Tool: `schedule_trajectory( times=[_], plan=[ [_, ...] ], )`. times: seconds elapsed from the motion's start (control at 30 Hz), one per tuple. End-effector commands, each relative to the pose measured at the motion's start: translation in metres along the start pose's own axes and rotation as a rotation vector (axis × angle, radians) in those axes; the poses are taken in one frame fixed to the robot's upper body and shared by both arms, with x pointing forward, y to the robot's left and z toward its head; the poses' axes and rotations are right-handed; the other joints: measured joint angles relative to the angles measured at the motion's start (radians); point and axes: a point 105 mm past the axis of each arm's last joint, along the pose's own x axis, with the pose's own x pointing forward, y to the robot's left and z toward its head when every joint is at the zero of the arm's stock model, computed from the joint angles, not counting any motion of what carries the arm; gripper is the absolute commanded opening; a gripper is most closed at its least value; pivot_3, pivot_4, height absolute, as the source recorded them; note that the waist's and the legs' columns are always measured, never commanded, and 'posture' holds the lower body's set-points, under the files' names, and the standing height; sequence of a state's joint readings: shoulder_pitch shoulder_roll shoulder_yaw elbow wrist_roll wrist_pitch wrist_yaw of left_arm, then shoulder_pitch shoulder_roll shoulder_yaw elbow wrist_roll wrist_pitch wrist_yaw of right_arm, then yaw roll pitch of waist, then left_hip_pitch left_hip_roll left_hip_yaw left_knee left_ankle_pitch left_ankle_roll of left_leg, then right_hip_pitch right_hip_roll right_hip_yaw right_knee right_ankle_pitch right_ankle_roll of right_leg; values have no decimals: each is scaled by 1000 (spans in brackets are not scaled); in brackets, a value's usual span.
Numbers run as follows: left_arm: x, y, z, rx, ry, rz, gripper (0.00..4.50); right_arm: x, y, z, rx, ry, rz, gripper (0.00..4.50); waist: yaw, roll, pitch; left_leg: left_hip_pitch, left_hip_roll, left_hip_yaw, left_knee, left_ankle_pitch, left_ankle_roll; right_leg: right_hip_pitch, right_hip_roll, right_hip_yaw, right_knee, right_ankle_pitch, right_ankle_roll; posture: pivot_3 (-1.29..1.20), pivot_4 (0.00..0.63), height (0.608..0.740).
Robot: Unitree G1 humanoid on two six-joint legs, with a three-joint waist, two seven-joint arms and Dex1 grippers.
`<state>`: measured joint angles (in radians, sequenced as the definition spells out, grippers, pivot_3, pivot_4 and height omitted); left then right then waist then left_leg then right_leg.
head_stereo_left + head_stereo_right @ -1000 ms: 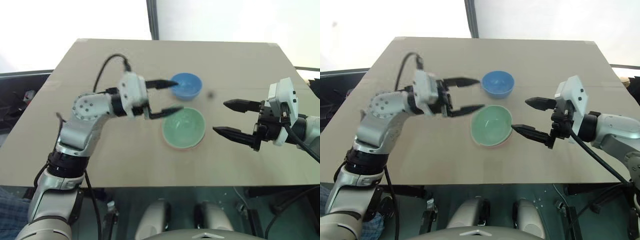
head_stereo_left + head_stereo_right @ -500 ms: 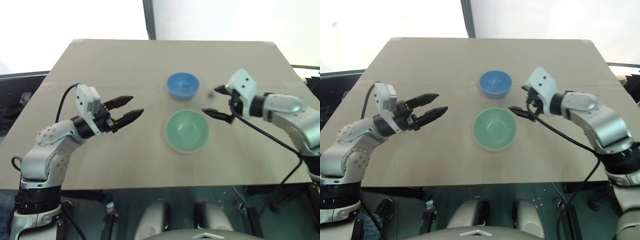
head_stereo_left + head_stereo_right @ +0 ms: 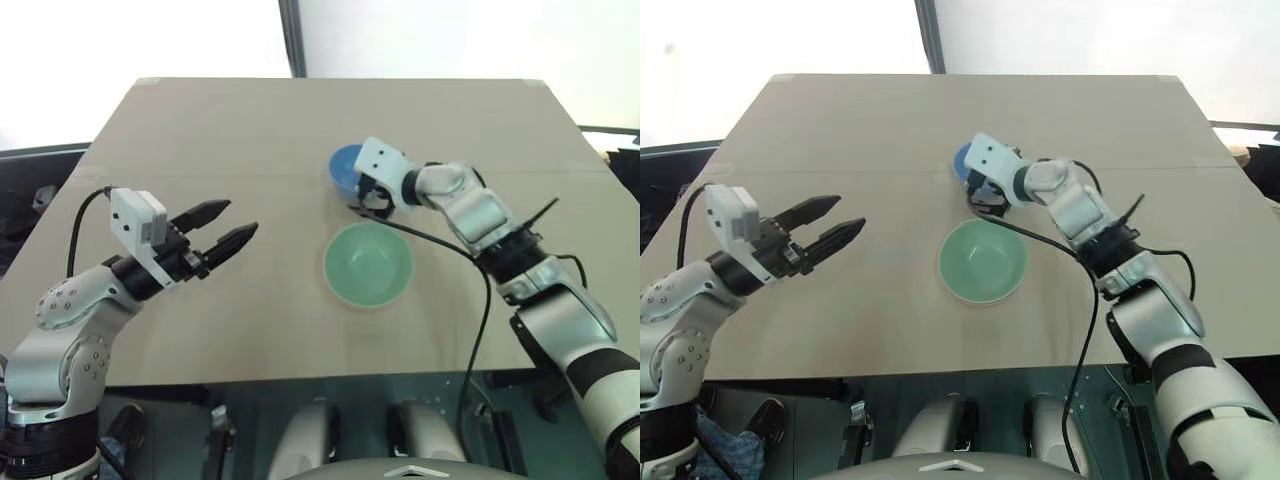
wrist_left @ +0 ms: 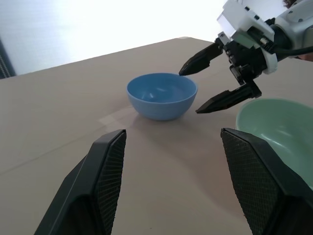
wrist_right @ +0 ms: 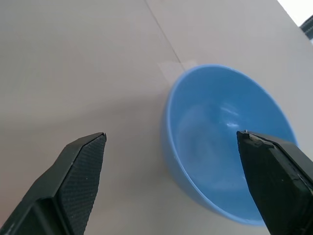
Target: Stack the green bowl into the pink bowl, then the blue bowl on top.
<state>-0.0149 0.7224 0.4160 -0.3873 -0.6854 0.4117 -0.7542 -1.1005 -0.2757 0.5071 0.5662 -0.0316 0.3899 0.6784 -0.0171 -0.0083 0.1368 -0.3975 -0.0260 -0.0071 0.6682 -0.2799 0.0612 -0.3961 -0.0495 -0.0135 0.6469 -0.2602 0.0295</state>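
the green bowl (image 3: 368,263) sits in the middle of the tan surface (image 3: 240,130), and it seems to rest inside the pink bowl, but the pink one is too hidden to be sure. the blue bowl (image 4: 162,95) stands just behind the green one, a little apart from it. the right gripper (image 4: 219,78) is right up at the blue bowl with its fingers wide apart, one tip over the rim and one outside the wall, holding nothing yet. the left gripper (image 3: 222,228) hangs off to the side, well away from the bowls, its fingers partly apart and empty. what could go wrong: the blue bowl is smooth and light, so if the fingers close crooked it may slide away or tip over. the lower finger is also near the green bowl, so a bump could push that bowl out of place. if the blue bowl is let go too high, it may bounce and land tilted. there is no writing or label to read on the bowls or the surface.
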Motion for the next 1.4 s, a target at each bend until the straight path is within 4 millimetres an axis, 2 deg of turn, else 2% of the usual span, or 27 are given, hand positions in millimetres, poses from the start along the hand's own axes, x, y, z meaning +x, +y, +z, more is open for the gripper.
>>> schedule_trajectory(
  times=[0.03, 0.2, 0.3, 0.4, 0.43, 0.53, 0.6, 0.73, 0.83, 0.97, 1.03, 1.1, 1.17, 1.27, 1.4],
  plan=[
    [-8, 0, 15, 54, -33, 39, 3259, 13, -7, 11, -38, 12, -13, 4500, -3, 0, 0, 0, 0, 0, 0, 0, 0, 0, 0, 0, 1, 0, 0, 0, 150, 740],
    [-9, -1, 13, 53, -33, 52, 3259, 26, -10, 3, -43, 90, -23, 4500, -2, 1, 1, 1, 0, -1, -1, 1, -3, -1, 0, 0, 3, 0, 0, 0, 150, 740],
    [-9, -3, 13, 52, -33, 53, 3290, 28, -10, 0, -46, 104, -17, 3832, -3, 2, 1, 1, -1, -1, -1, 1, -3, -1, 0, 0, 3, 0, -1, 0, 150, 740],
    [-7, -2, 13, 52, -35, 54, 3290, 29, -11, -3, -53, 112, -17, 2750, -9, 2, 1, 1, -1, -1, -2, 1, -3, -1, 0, 0, 3, 0, -1, 0, 150, 740],
    [-7, -2, 13, 52, -36, 54, 3290, 29, -11, -3, -52, 112, -16, 2170, -12, 2, 1, 1, -1, -1, -2, 2, -3, -1, 0, 0, 3, 0, -1, 0, 150, 740],
    [-6, -2, 13, 51, -38, 55, 3290, 29, -11, -4, -53, 112, -14, 1110, -23, 3, 2, 1, -1, -1, -2, 2, -3, -1, 0, 0, 3, 0, -1, 0, 150, 740],
    [-5, -2, 13, 48, -41, 51, 3290, 29, -11, -4, -52, 110, -13, 76, -25, 3, 2, 1, -1, -1, -2, 2, -4, -1, 0, 0, 4, 0, -1, 0, 150, 740],
    [-3, -1, 12, 46, -41, 47, 3290, 29, -12, -1, -61, 101, -18, 19, -26, 3, 2, 2, -1, -1, -2, 2, -4, -1, 0, 0, 5, 0, -1, 0, 150, 740],
    [0, -3, 12, 40, -46, 35, 3290, 25, -20, 6, -111, 72, -43, 19, -26, 3, 2, 2, -1, -1, -2, 2, -4, -1, 0, 0, 5, 0, -1, 0, 150, 740],
    [2, -4, 11, 35, -45, 21, 3290, 8, -32, 22, -204, 1, -37, 19, -23, 4, 3, 1, -1, -1, -2, 2, -4, -2, 0, 0, 5, 0, -1, 0, 150, 740],
    [4, -5, 9, 30, -42, 6, 3290, -7, -31, 38, -330, -56, -7, 19, -23, 4, 3, 1, -1, -1, -2, 2, -4, -3, 0, 0, 5, 0, -1, 0, 150, 740],
    [7, -6, 7, 27, -41, -16, 3290, -25, -16, 55, -439, -112, 57, 19, -18, 4, 2, 0, -1, -2, -2, 2, -4, -3, 0, 0, 4, 0, -1, 0, 150, 740],
    [12, -6, 7, 22, -49, -34, 3290, -42, 4, 62, -502, -142, 124, 19, -19, 3, 2, 0, -1, -2, -3, 2, -4, -3, 0, 0, 3, 0, 0, 0, 150, 740],
    [21, -8, 7, 26, -52, -83, 3290, -66, 35, 62, -562, -151, 209, 19, -19, 3, 2, 0, -1, -2, -4, 2, -4, -2, 0, 0, 3, 0, 0, 0, 150, 740],
    [31, -4, 8, 40, -47, -138, 3290, -86, 60, 54, -616, -138, 286, 19, -14, 3, 2, 0, -1, -1, -2, 2, -4, -2, -1, 0, 5, 0, 0, 0, 150, 740]
  ],
)
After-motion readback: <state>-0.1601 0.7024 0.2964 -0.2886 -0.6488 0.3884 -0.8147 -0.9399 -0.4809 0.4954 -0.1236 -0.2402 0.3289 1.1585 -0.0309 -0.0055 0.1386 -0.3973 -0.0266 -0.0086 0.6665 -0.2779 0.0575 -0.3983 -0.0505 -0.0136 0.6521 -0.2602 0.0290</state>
